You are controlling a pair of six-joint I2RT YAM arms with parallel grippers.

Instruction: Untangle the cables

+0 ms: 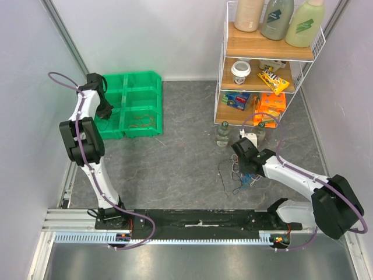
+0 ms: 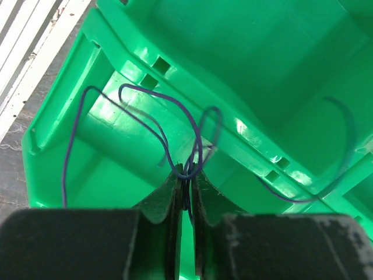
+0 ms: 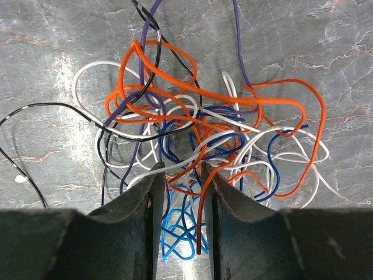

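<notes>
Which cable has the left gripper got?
The purple cable, pinched above the green bin; others lie in the tangle on the table.

Grey marbled tabletop [image 1: 186, 169] lay under all, glare patches on it. White walls [image 1: 145, 35] stood far, left and right. Far right stood wire rack [image 1: 265, 49] with wooden shelves: three bottles [image 1: 277, 20] on top, cup [image 1: 240, 72] and snack pack [image 1: 273, 80] on middle, boxes [image 1: 269, 108] on lowest. Two small bottles [image 1: 222, 134] stood just beside rack. Green bin [image 1: 140, 87] sat far left. Aluminium rail [image 1: 76, 219] ran along near edge.
</notes>
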